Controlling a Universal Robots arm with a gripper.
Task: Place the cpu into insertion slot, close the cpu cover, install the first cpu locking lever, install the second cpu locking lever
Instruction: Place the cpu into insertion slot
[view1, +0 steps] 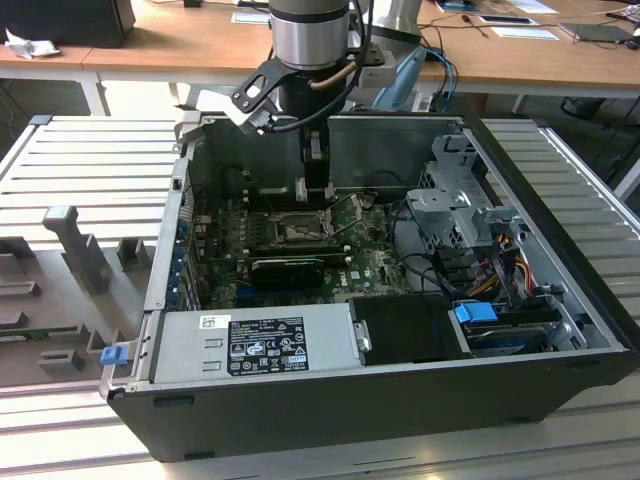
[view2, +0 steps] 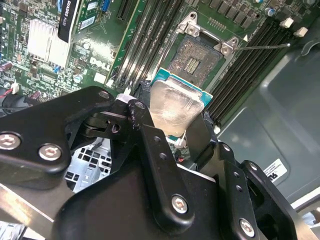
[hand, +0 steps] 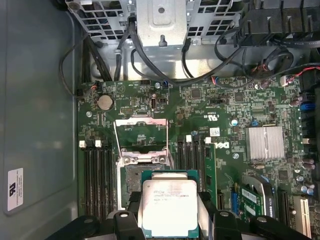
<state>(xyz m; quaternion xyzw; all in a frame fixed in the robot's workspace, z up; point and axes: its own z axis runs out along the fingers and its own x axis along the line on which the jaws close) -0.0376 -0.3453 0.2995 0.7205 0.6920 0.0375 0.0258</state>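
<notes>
Placement step, I judge: my claw (hand: 170, 221) clamps the cpu (hand: 169, 204), insertion slot (view2: 194, 61) just ahead; seating calls for squared edges.

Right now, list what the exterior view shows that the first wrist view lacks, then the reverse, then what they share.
The exterior view adds the whole open computer case, its power supply, the arm reaching in from overhead, and wooden desks behind.

The first wrist view adds the cpu clamped in the end effector close to the bare socket, with the cpu cover standing open.

Both show the green motherboard.
</notes>
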